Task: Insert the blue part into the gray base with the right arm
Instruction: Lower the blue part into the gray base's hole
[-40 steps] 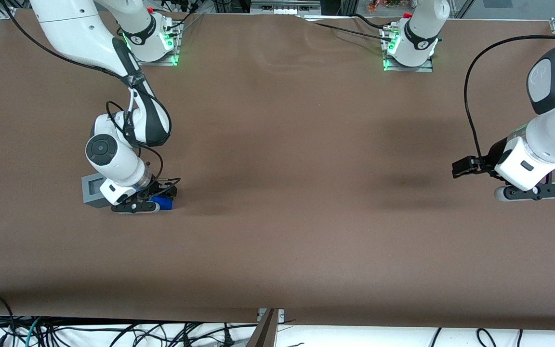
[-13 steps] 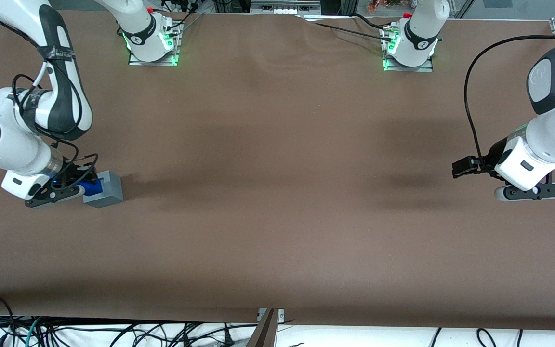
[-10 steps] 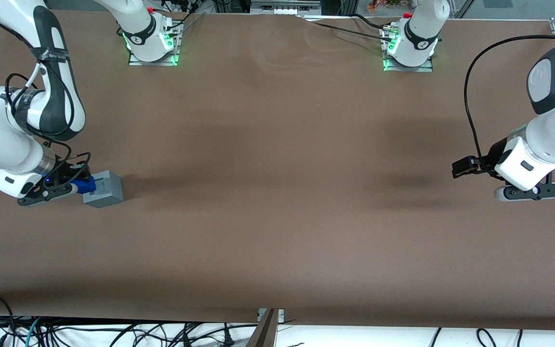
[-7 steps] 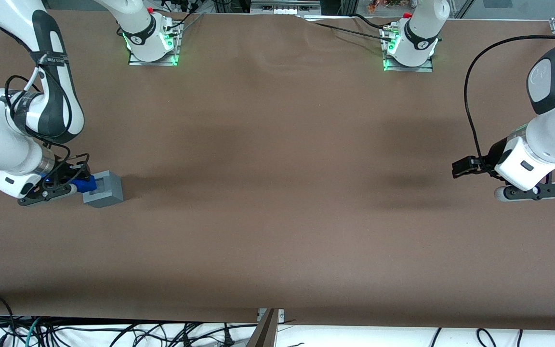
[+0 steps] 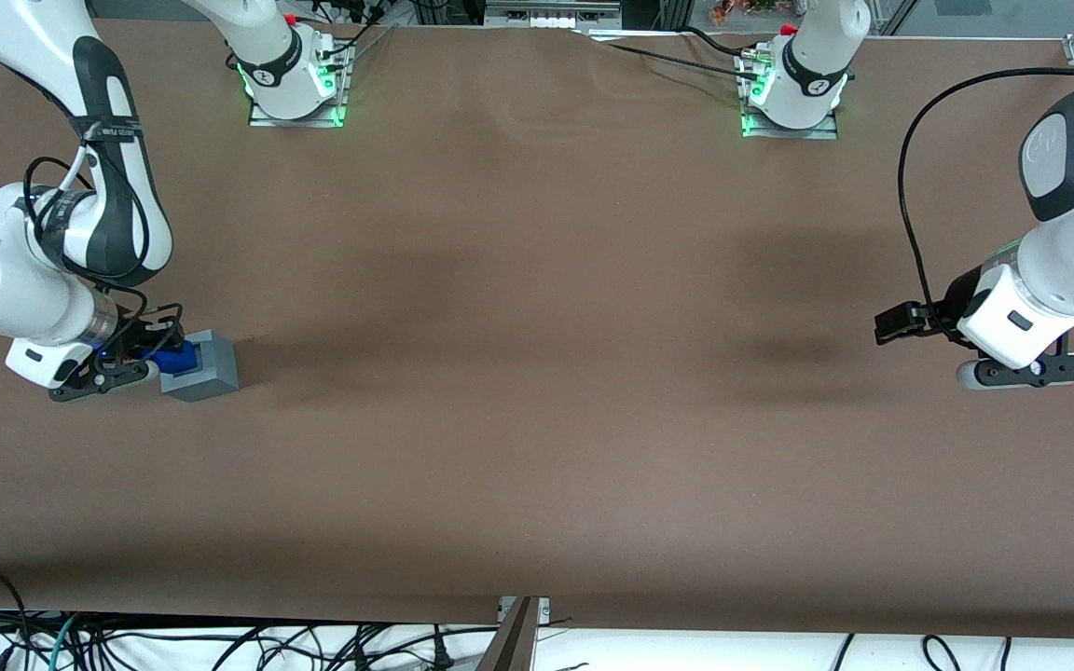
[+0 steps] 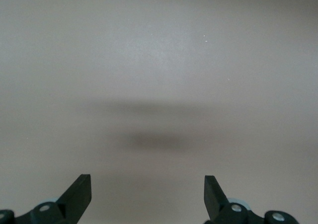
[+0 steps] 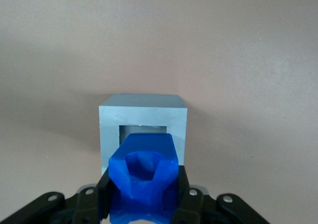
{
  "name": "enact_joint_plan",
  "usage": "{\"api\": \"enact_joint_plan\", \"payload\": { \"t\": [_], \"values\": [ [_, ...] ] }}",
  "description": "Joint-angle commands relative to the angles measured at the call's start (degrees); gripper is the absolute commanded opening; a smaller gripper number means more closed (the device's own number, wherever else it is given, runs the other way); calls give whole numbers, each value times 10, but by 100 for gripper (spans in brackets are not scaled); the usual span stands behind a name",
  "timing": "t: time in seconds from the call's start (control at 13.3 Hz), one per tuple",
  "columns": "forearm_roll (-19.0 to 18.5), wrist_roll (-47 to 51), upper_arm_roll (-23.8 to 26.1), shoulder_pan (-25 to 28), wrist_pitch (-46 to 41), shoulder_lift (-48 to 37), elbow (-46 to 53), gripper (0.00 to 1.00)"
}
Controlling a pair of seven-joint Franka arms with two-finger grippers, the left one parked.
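Note:
The gray base (image 5: 202,366) stands on the brown table near the working arm's end. Its square recess (image 7: 143,130) faces my gripper. The right arm's gripper (image 5: 144,359) hangs beside the base and is shut on the blue part (image 5: 174,357). In the right wrist view the blue part (image 7: 143,174) sits clamped between the black fingers (image 7: 186,189), its tip at the mouth of the recess in the gray base (image 7: 143,120). How deep the part reaches into the recess I cannot tell.
Brown table surface (image 5: 537,373) stretches toward the parked arm's end. Two arm mounts with green lights (image 5: 295,84) (image 5: 789,93) stand along the table edge farthest from the front camera. Cables lie below the edge nearest the front camera.
Three seconds ago the gripper was open at the blue part on the base's parked-arm side. It has since swung round the base, and in the last half second moved closer, bringing the part to the recess.

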Motion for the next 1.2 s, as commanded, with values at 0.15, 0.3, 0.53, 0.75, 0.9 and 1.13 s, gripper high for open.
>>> {"api": "enact_joint_plan", "payload": {
  "t": [0.15,0.3,0.53,0.75,0.9,1.13],
  "values": [
    [26,-4,1,0,8,3,-6,28],
    [27,-4,1,-1,9,6,-6,29],
    [32,-4,1,-4,17,14,-6,29],
    [56,-4,1,-10,18,26,-2,29],
    [67,-6,1,-15,21,30,-1,29],
    [68,-11,1,-17,36,38,-1,29]
  ]
}}
